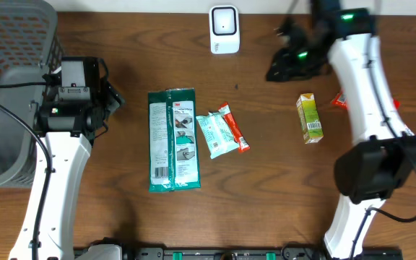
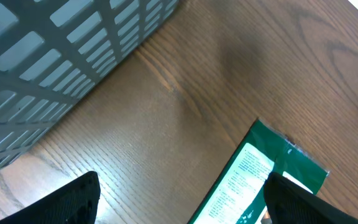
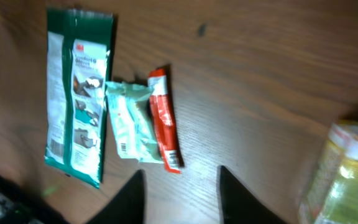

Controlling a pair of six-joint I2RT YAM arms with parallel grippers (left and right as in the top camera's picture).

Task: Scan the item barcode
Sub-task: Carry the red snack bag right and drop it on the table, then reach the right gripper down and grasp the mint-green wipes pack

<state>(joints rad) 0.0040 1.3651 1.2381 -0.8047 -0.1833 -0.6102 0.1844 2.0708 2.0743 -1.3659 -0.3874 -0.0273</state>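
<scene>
Apparently it is the pick-up step: right pincer (image 3: 180, 173) and left pincer (image 2: 182, 180) stand spread and empty, so next the red sachet needs pinching, barcode toward the scanner (image 1: 224, 29).

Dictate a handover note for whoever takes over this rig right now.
Left gripper: open, empty, between the basket and the green packet.
Right gripper: fingers apart, nothing between them, at the far side near the white scanner.
Green packet, teal pouch, red sachet and juice carton lie on the table.
Done: an item picked up and put down at the right.
Left: grasp an item and show its barcode to the scanner.
</scene>
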